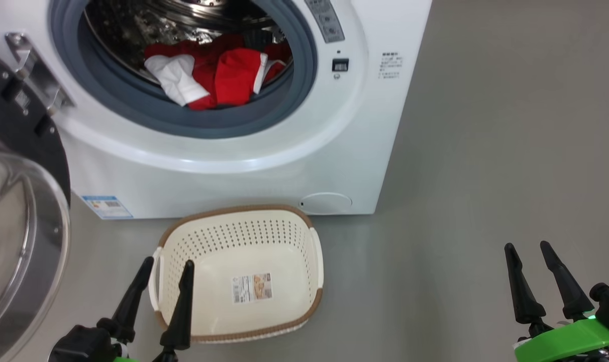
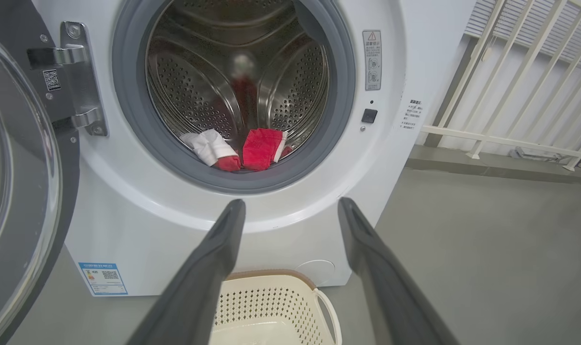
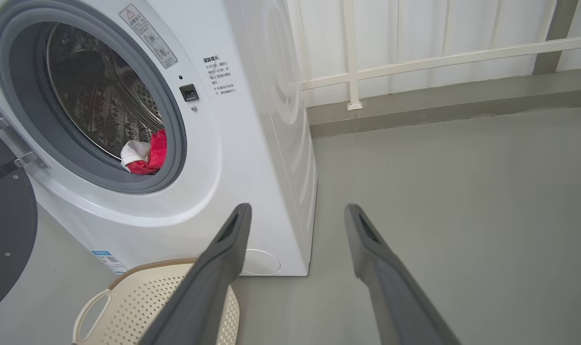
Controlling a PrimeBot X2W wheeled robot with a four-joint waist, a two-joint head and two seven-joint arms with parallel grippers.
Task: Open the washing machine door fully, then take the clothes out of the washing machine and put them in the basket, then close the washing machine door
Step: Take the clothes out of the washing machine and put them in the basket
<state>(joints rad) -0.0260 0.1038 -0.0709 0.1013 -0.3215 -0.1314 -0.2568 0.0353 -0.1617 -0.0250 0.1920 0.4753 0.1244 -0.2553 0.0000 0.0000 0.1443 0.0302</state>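
I have the washing machine [image 1: 234,171] dead ahead, and the washing machine door [image 1: 18,226] stands wide open on the machine's left flank as I face it. The clothes [image 1: 224,75], red with white parts, lie low in the drum, right at the machine's grey gasket. The basket [image 1: 236,210] sits empty on the floor [image 1: 485,176], just in front of the machine and below its opening. My left gripper [image 1: 168,261] hovers in front of the machine over the basket's near left corner, jaws spread, gripping nothing. My right gripper [image 1: 526,245] hangs well off the machine's right front corner, jaws also spread and empty.
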